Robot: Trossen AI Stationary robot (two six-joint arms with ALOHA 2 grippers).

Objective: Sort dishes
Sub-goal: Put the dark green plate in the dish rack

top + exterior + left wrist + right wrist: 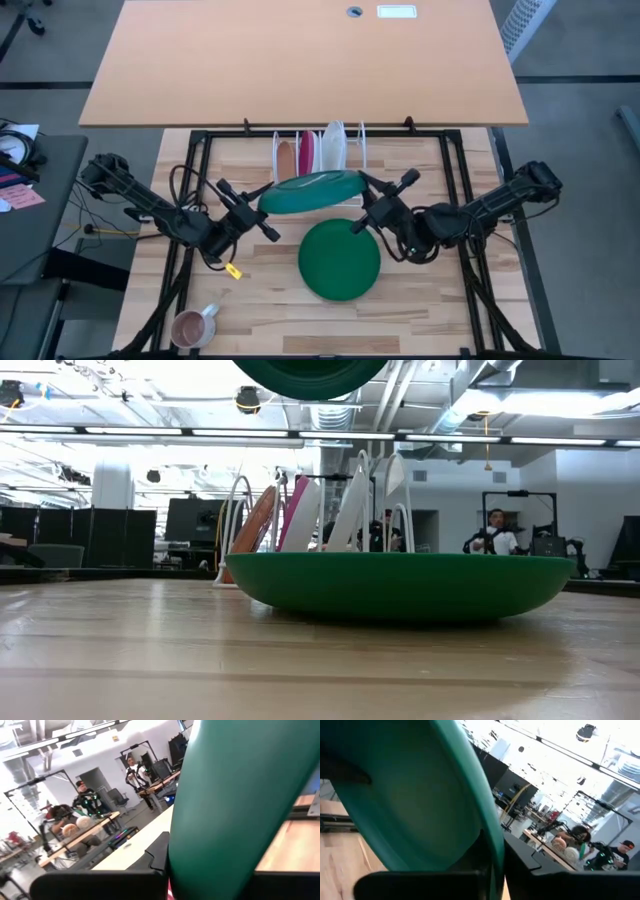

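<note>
Green and held in the air, one plate (312, 192) hangs between both grippers just in front of the rack (320, 150): the left gripper (262, 197) is clamped on its rim, the right gripper (366, 191) too, though perhaps loosening. Best let one arm carry it, tilt it upright, and steer clear of the second green plate (340, 260) on the table.

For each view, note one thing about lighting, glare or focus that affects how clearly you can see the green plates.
High view: even light, both plates sharp, lifted plate above flat plate. Low view: bright ceiling lights glare behind a dark flat plate. Wrist views: lifted plate too near, soft-edged, room behind washed out.
</note>
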